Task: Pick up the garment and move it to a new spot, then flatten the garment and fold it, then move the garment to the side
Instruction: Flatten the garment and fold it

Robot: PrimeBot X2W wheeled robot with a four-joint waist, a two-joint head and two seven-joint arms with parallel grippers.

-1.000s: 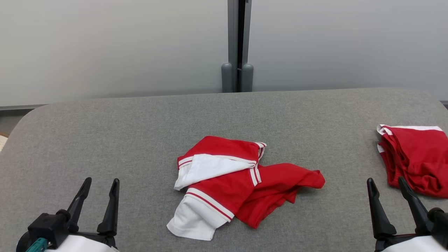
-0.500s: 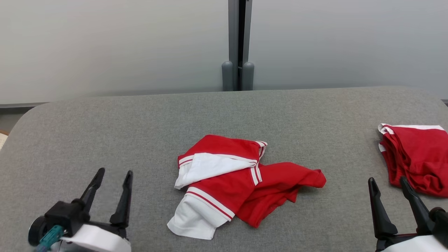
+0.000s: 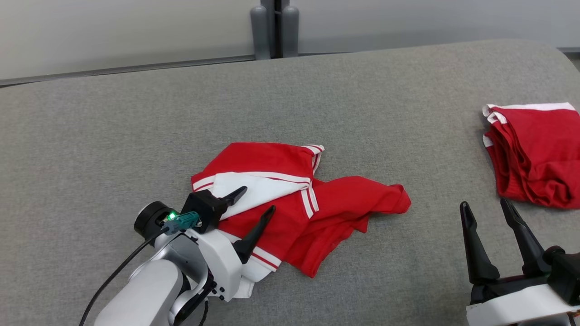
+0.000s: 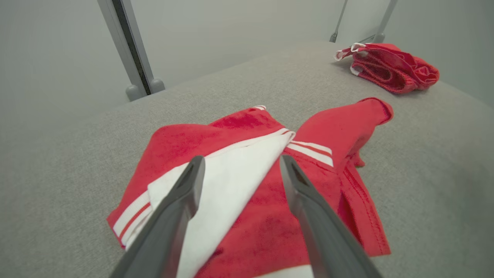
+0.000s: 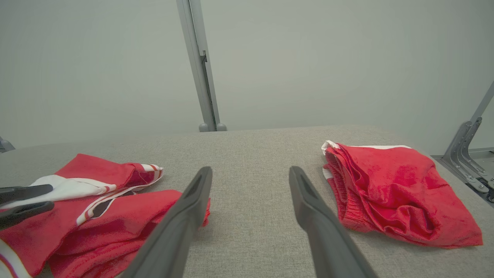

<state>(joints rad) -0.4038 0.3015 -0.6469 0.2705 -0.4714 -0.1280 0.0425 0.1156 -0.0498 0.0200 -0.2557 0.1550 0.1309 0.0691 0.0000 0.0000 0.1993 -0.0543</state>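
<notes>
The garment is a crumpled red piece with white panels and white stripes, lying mid-table on the grey surface. My left gripper hangs open just over its near-left part. In the left wrist view the left gripper straddles the white panel of the garment, and whether the fingers touch the cloth I cannot tell. My right gripper stands open at the lower right, apart from the garment, holding nothing. In the right wrist view the right gripper frames bare table, with the garment to its left.
A second red garment with white trim lies bunched at the table's right edge, also seen as the red bundle and the far bundle. A grey post stands behind the padded grey table. Metal brackets sit off the right end.
The head camera has tilted down, shifting the whole picture. My left gripper has moved forward and to the right, from bare table to above the garment. The right gripper has stayed put.
</notes>
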